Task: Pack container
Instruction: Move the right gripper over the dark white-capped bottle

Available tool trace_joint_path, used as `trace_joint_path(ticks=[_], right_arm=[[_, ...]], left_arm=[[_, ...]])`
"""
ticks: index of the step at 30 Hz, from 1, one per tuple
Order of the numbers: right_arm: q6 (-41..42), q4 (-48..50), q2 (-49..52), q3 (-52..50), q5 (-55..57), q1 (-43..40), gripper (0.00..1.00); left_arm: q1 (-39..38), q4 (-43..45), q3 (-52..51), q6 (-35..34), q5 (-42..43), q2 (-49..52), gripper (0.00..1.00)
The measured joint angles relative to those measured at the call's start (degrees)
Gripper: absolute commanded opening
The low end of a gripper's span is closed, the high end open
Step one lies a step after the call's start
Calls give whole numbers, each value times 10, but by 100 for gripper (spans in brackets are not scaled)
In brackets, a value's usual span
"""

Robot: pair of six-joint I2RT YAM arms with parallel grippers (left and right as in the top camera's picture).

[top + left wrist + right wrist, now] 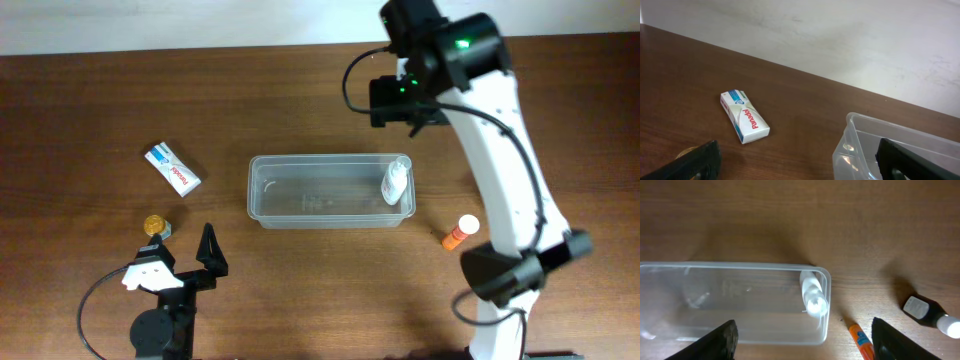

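Released, the right gripper (804,322) hung over the clear plastic rectangular container (740,265); the orange tube (860,340) lay nearer it, rightward.

Wooden table (90,100) with container (310,200), box (173,168), orange bottle (459,233), perhaps amber jar (154,225).

**Speaker 1:** Is any writing readable here?

**Speaker 2:** Only one word. A small white and blue cardboard box (745,116) lying flat on the brown wooden table (690,75) carries red lettering that appears to read "Panadol". Its smaller print is too blurred to read.
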Motion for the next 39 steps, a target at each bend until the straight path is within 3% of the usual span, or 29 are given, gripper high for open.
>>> trace_joint_path(ticks=[7, 16, 21, 28, 34, 39], right_arm=[[-17, 0, -147, -33, -4, -17, 86], [-18, 0, -332, -289, -4, -91, 91], [-12, 12, -342, -432, -4, -138, 91], [-8, 105, -342, -581, -11, -151, 91], [-8, 144, -344, -625, -16, -165, 91], [-9, 162, -348, -625, -20, -235, 92]], left_arm=[[0, 0, 0, 0, 0, 0, 99], [0, 0, 0, 0, 0, 0, 100], [0, 0, 0, 0, 0, 0, 99], [0, 0, 0, 0, 0, 0, 99], [0, 0, 0, 0, 0, 0, 99], [0, 0, 0, 0, 0, 0, 99]])
